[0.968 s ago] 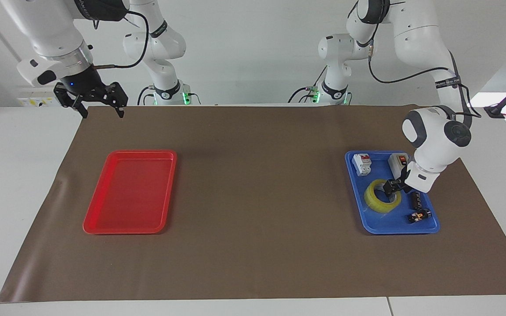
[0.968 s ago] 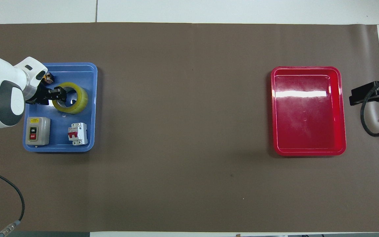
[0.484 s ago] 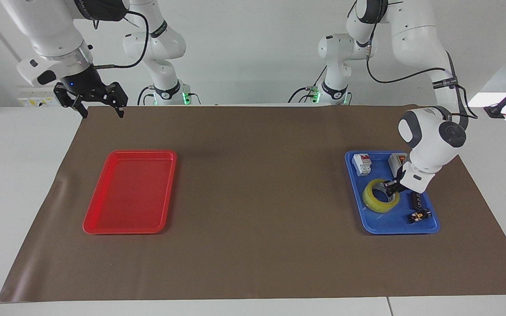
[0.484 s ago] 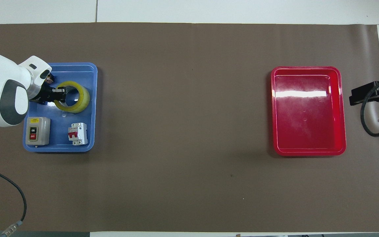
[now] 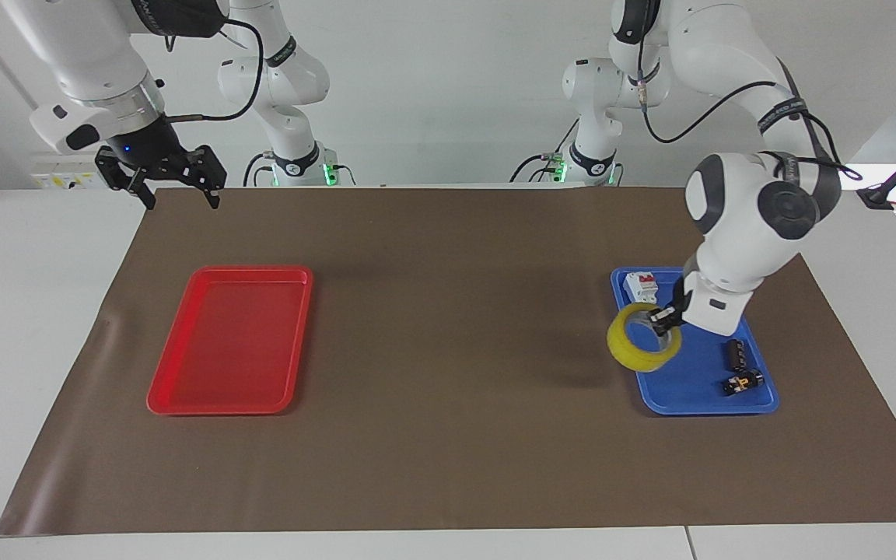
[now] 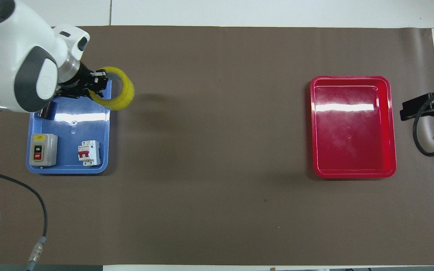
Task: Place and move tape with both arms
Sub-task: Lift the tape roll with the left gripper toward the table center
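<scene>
The yellow tape [image 5: 641,337] [image 6: 117,93] hangs in the air, tilted, over the edge of the blue tray [image 5: 697,393] [image 6: 70,120] that faces the middle of the table. My left gripper [image 5: 662,318] [image 6: 98,81] is shut on the roll's wall, one finger inside the ring. My right gripper [image 5: 180,196] waits open, raised over the mat's edge at the right arm's end of the table, with nothing in it; in the overhead view only its black body [image 6: 426,106] shows.
The blue tray holds a grey on/off switch box [image 6: 42,149], a white circuit breaker [image 5: 641,287] [image 6: 89,153] and small dark parts [image 5: 740,369]. A red tray [image 5: 234,338] [image 6: 353,126] lies toward the right arm's end of the brown mat.
My left gripper closed on the tape in the blue tray, lifted it and carried it toward the tray's inner edge. The right arm has not moved.
</scene>
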Controlling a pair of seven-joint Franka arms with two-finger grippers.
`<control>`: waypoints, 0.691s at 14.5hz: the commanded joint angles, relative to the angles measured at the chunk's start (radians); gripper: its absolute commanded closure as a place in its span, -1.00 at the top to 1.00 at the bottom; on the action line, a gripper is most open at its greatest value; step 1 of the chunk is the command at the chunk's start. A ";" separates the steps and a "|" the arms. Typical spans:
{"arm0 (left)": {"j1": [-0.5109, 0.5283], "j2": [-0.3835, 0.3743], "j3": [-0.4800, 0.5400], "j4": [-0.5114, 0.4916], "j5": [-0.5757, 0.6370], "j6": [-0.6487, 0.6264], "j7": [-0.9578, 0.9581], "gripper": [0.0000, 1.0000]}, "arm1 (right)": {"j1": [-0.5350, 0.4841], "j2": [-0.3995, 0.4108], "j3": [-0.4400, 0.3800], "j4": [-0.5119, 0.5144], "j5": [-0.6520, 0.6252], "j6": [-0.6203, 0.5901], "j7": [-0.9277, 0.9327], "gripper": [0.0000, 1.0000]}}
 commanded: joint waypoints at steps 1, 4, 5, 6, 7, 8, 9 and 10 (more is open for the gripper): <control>-0.155 0.034 0.017 0.020 -0.037 0.040 -0.204 -1.00 | -0.017 -0.019 0.008 -0.022 0.007 0.005 -0.026 1.00; -0.316 0.093 0.018 0.004 -0.040 0.153 -0.408 -1.00 | -0.017 -0.020 0.008 -0.022 0.007 0.005 -0.026 1.00; -0.340 0.122 0.018 -0.008 -0.037 0.193 -0.430 -1.00 | -0.017 -0.019 0.008 -0.022 0.007 0.005 -0.026 1.00; -0.355 0.127 0.018 -0.047 -0.037 0.233 -0.432 -1.00 | -0.017 -0.019 0.008 -0.022 0.007 0.005 -0.026 1.00; -0.369 0.118 0.018 -0.108 -0.037 0.287 -0.432 -1.00 | -0.017 -0.019 0.008 -0.022 0.007 0.005 -0.026 1.00; -0.372 0.097 0.018 -0.185 -0.035 0.345 -0.432 -1.00 | -0.019 -0.019 0.008 -0.022 0.007 0.005 -0.026 1.00; -0.372 0.083 0.018 -0.227 -0.035 0.379 -0.432 -1.00 | -0.019 -0.019 0.008 -0.022 0.007 0.005 -0.026 1.00; -0.374 0.078 0.018 -0.247 -0.035 0.391 -0.432 -1.00 | -0.019 -0.020 0.008 -0.022 0.007 0.005 -0.026 1.00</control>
